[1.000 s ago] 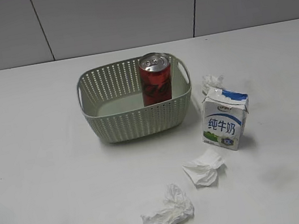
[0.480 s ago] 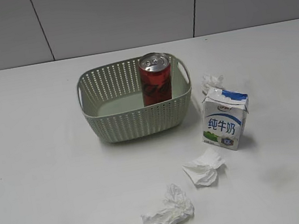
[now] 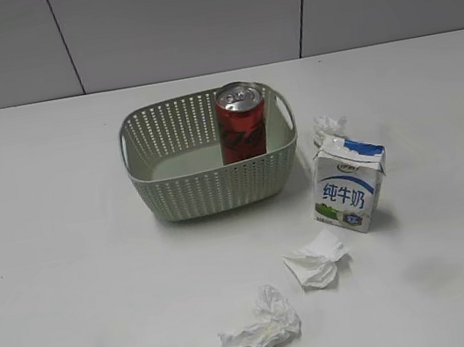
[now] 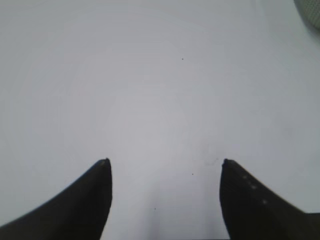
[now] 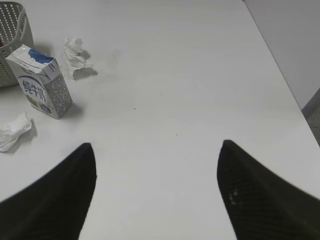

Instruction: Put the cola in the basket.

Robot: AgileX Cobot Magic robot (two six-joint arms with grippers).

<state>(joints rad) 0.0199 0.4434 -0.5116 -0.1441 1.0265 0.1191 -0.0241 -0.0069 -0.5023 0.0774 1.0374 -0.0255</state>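
The red cola can [image 3: 241,123] stands upright inside the pale green basket [image 3: 208,191], near its right end, in the exterior view. Neither arm shows in that view. In the left wrist view my left gripper [image 4: 165,162] is open and empty over bare white table; a sliver of the basket [image 4: 312,7] shows at the top right corner. In the right wrist view my right gripper [image 5: 156,145] is open and empty over the table, well right of the basket [image 5: 12,30], whose edge shows at the top left.
A white-and-blue milk carton [image 3: 349,182] stands just right of the basket and also shows in the right wrist view [image 5: 42,85]. Crumpled tissues lie behind it [image 3: 329,128], in front of it [image 3: 318,261] and near the front edge [image 3: 258,337]. The table's right edge [image 5: 280,75] is near.
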